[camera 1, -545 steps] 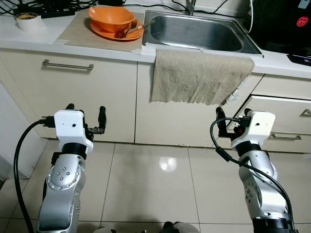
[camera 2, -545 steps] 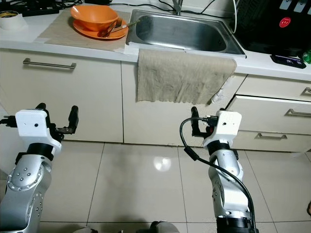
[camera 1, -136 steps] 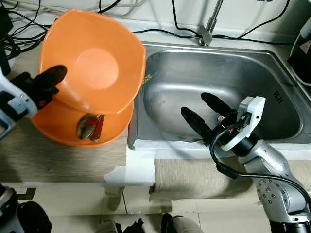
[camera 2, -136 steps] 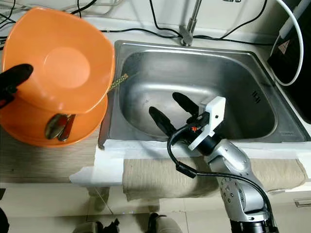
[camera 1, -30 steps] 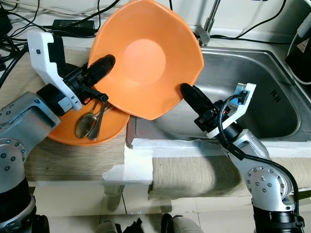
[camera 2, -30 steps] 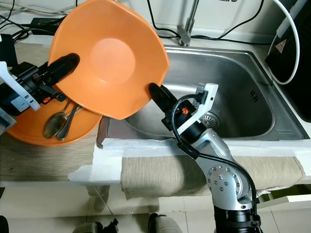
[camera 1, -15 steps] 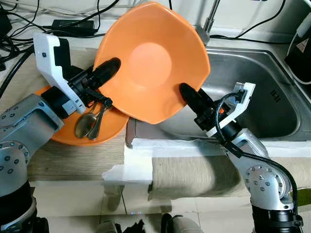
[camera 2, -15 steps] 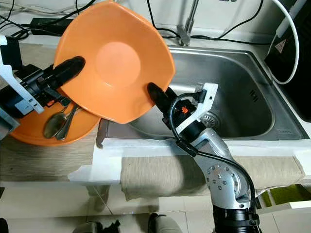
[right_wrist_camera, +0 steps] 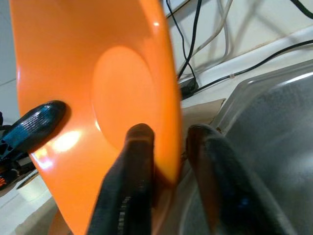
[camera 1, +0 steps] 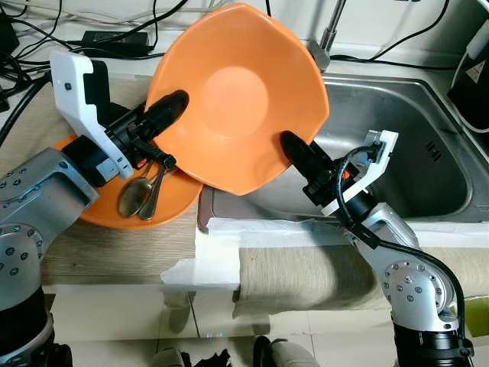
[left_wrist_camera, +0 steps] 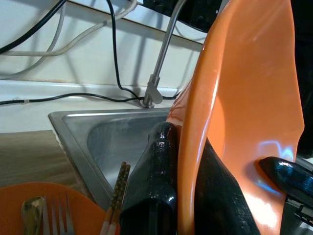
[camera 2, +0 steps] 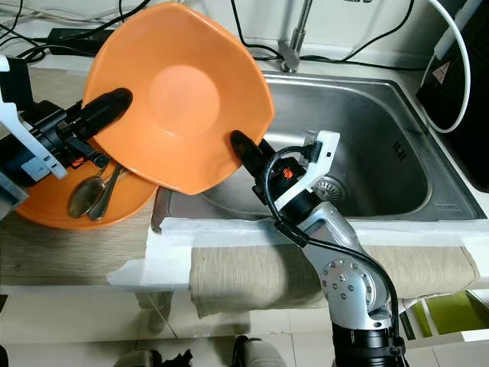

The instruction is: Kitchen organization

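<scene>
An orange bowl (camera 1: 237, 99) hangs tilted on edge over the seam between counter and sink (camera 1: 412, 130), its hollow facing me. My left gripper (camera 1: 164, 111) is shut on its left rim; in the left wrist view a black finger (left_wrist_camera: 156, 181) lies on each side of the rim. From the sink side, my right gripper (camera 1: 294, 153) is open around the lower right rim, which the right wrist view shows between its fingers (right_wrist_camera: 139, 152). Below the bowl an orange plate (camera 1: 99, 210) carries a spoon (camera 1: 131, 197) and a fork (camera 1: 157, 187).
The faucet (camera 1: 327, 34) rises behind the bowl, with black cables along the back wall. A beige cloth (camera 1: 306, 275) hangs over the counter's front edge below the sink. A black appliance (camera 1: 474, 69) stands at the right. Chopsticks (left_wrist_camera: 117, 196) lie by the plate.
Since one second ago the bowl has shifted slightly right toward the sink and my right gripper has slid further onto its rim. Earlier still, the bowl sat on the plate.
</scene>
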Controlling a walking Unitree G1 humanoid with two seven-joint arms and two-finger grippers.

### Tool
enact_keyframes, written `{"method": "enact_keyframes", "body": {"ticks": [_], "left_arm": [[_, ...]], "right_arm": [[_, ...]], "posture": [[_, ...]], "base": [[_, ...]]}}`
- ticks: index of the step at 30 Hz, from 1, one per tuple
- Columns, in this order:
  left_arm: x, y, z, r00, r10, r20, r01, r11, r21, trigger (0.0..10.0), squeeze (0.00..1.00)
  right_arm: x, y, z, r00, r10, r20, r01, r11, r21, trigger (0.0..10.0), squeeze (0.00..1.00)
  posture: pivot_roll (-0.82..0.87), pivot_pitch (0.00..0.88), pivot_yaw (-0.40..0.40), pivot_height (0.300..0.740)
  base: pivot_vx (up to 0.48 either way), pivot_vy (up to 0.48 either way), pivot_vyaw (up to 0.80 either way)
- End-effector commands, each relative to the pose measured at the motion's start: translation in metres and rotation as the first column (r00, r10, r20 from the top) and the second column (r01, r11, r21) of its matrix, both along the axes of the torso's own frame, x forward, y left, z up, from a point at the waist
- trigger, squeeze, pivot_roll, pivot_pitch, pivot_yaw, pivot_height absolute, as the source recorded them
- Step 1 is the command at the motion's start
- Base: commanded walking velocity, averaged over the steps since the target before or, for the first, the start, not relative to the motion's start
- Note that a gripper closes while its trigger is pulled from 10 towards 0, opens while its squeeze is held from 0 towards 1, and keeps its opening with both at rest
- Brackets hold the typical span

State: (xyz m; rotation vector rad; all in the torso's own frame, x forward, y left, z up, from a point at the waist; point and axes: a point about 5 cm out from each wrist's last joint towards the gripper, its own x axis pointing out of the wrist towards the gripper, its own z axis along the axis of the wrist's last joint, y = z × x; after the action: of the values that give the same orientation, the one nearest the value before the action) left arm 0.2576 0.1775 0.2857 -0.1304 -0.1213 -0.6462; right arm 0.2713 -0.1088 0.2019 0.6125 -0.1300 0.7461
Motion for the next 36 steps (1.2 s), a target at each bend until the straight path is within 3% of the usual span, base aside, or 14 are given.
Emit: {"method": "enact_keyframes", "body": {"ticks": [1, 5, 6, 9, 10, 11, 12, 16, 27, 28, 29, 36], "left_arm": [[-0.008, -0.009, 0.008, 0.995, -0.063, 0.078, 0.060, 0.997, 0.050, 4.4, 0.00], [-0.008, -0.010, 0.008, 0.994, -0.063, 0.085, 0.057, 0.996, 0.073, 4.8, 0.00], [-0.010, -0.013, 0.007, 0.993, -0.073, 0.095, 0.063, 0.992, 0.108, 10.0, 0.00], [-0.010, -0.015, 0.006, 0.992, -0.081, 0.091, 0.071, 0.991, 0.116, 10.0, 0.01], [-0.010, -0.015, 0.006, 0.993, -0.078, 0.093, 0.068, 0.991, 0.114, 10.0, 0.65], [-0.010, -0.015, 0.006, 0.993, -0.078, 0.093, 0.068, 0.991, 0.114, 10.0, 0.65], [-0.010, -0.015, 0.006, 0.992, -0.083, 0.092, 0.074, 0.992, 0.100, 10.0, 1.00], [-0.010, -0.015, 0.008, 0.990, -0.093, 0.107, 0.086, 0.994, 0.074, 10.0, 1.00], [-0.015, -0.023, -0.003, 0.985, -0.150, 0.089, 0.139, 0.983, 0.119, 10.0, 1.00], [-0.016, -0.024, -0.003, 0.983, -0.156, 0.093, 0.144, 0.982, 0.125, 10.0, 0.46], [-0.017, -0.025, -0.003, 0.981, -0.165, 0.098, 0.152, 0.980, 0.131, 10.0, 0.00], [-0.015, -0.028, -0.003, 0.982, -0.131, 0.135, 0.111, 0.983, 0.145, 10.0, 0.00]], "right_arm": [[0.004, -0.010, -0.007, 0.996, -0.075, -0.044, 0.075, 0.997, -0.011, 0.0, 0.00], [0.006, -0.012, -0.008, 0.994, -0.099, -0.054, 0.099, 0.995, -0.012, 0.0, 0.00], [0.009, -0.015, -0.008, 0.991, -0.122, -0.061, 0.121, 0.993, -0.009, 0.0, 0.00], [0.010, -0.017, -0.008, 0.987, -0.143, -0.067, 0.143, 0.990, -0.007, 0.0, 0.00], [0.011, -0.018, -0.008, 0.986, -0.150, -0.069, 0.150, 0.989, -0.006, 0.0, 0.00], [0.011, -0.018, -0.008, 0.986, -0.150, -0.069, 0.150, 0.989, -0.006, 0.0, 0.00], [0.012, -0.019, -0.008, 0.985, -0.160, -0.070, 0.160, 0.987, -0.008, 0.0, 0.00], [0.017, -0.025, -0.007, 0.973, -0.217, -0.085, 0.217, 0.976, -0.005, 0.0, 0.00], [0.026, -0.039, -0.006, 0.940, -0.321, -0.113, 0.322, 0.947, -0.011, 0.0, 0.00], [0.027, -0.041, -0.006, 0.934, -0.337, -0.119, 0.338, 0.941, -0.011, 0.0, 0.00], [0.030, -0.045, -0.007, 0.918, -0.374, -0.130, 0.375, 0.927, -0.021, 0.0, 0.00], [0.040, -0.062, -0.004, 0.856, -0.501, -0.128, 0.499, 0.865, -0.048, 0.0, 0.00]], "posture": [[-0.10, 0.143, -0.079, 0.740], [-0.10, 0.143, -0.079, 0.740], [-0.10, 0.143, -0.078, 0.740], [-0.10, 0.143, -0.082, 0.740], [-0.11, 0.143, -0.081, 0.740], [-0.11, 0.143, -0.081, 0.740], [-0.11, 0.143, -0.082, 0.740], [-0.11, 0.146, -0.087, 0.740], [-0.12, 0.145, -0.096, 0.740], [-0.12, 0.145, -0.096, 0.740], [-0.12, 0.144, -0.097, 0.740], [-0.13, 0.143, -0.098, 0.740]], "base": [[0.000, 0.000, 0.00], [0.000, 0.000, 0.00], [0.000, 0.000, 0.00], [0.000, 0.000, 0.00], [0.000, 0.000, 0.00], [0.000, 0.000, 0.00], [0.000, 0.000, 0.00], [0.000, 0.000, 0.00], [0.000, 0.000, 0.00], [0.000, 0.000, 0.00], [0.000, 0.000, 0.00], [0.000, 0.000, 0.00]]}}
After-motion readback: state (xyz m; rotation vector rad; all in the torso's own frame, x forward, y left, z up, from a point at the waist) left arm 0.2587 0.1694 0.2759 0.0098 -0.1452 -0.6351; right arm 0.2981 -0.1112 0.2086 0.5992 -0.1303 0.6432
